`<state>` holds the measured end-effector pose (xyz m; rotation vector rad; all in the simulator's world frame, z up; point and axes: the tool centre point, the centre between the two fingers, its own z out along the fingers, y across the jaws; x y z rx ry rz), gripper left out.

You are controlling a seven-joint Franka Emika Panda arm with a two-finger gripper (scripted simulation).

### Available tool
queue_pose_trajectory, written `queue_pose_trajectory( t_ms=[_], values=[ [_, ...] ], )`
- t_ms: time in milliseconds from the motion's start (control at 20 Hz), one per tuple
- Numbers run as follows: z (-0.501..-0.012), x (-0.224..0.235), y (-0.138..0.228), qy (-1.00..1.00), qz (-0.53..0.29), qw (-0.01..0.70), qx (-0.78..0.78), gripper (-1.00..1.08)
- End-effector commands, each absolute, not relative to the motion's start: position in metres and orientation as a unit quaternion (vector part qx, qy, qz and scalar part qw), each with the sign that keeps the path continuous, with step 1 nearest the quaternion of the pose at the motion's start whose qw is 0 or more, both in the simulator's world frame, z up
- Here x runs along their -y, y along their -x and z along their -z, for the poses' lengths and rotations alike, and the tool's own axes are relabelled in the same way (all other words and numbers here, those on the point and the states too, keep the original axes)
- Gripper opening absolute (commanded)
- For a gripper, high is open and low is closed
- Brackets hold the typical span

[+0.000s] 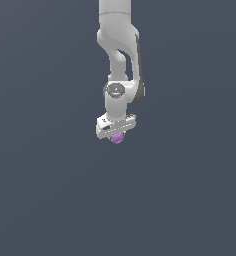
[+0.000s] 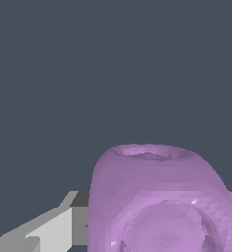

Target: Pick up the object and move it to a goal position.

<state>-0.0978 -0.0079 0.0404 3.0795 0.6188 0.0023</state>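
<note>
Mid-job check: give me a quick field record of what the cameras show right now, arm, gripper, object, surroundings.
arm: white arm reaching down from the top of the exterior view
gripper: gripper pointing down; fingers mostly hidden, open or shut not readable
object: rounded purple object right under the gripper's bar, between the fingers; fills the near part of the wrist view
contact: object looks held, but the grip cannot be confirmed
surroundings: plain dark grey background; no goal marker visible

A plain, even slate-grey backdrop [image 1: 40, 200] fills both views, evenly lit.
</note>
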Motion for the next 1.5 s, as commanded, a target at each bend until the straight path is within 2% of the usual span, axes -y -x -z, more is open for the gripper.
queue_pose_trajectory(
  t_ms=[0, 550, 1450],
  values=[
    [-0.041, 0.008, 0.098, -0.980, -0.001, 0.000, -0.197, -1.00],
    [-0.070, -0.013, 0.076, -0.980, -0.001, 0.000, -0.197, -1.00],
    [-0.175, -0.088, -0.004, -0.980, 0.000, 0.000, -0.197, -1.00]
  ],
)
